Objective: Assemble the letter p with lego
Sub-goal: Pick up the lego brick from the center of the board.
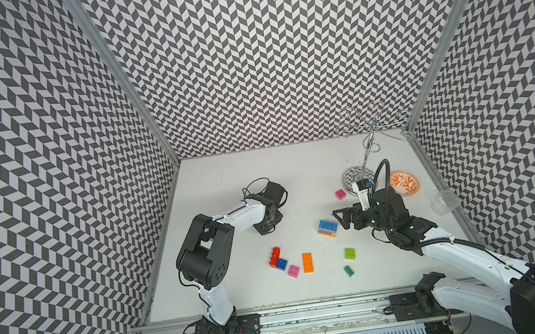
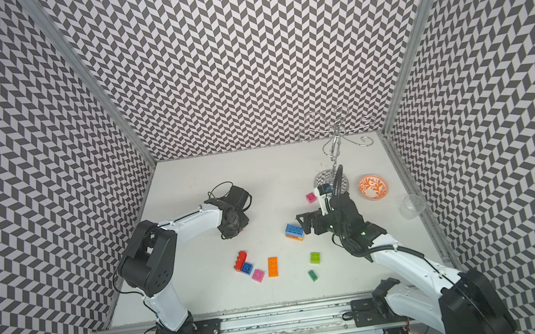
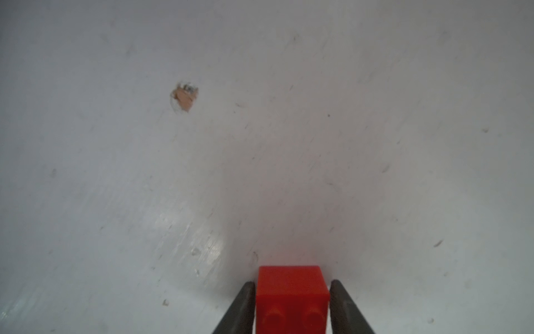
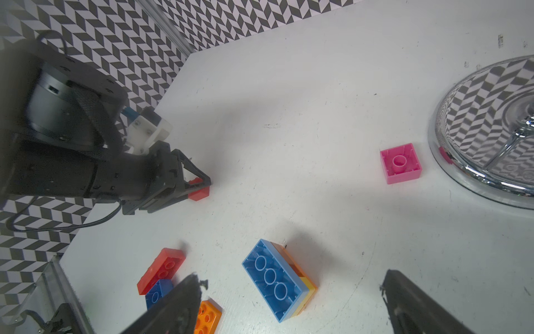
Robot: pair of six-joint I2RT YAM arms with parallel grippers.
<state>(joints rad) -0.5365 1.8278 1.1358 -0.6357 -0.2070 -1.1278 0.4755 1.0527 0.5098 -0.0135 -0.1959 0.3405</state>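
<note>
L gripper (image 4: 199,189) jaws pinch small red brick (image 3: 291,292), well apart from blue-orange stack (image 1: 328,228); check grip, lift vertical. R gripper (image 1: 340,219) jaws wide, beside stack.

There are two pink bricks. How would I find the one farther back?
Look for the shiny wire stand near the far right corner. Just left of its round base lies the pink brick. It lies alone, hollow side up; the other pink brick sits near the front beside an orange brick.
</note>
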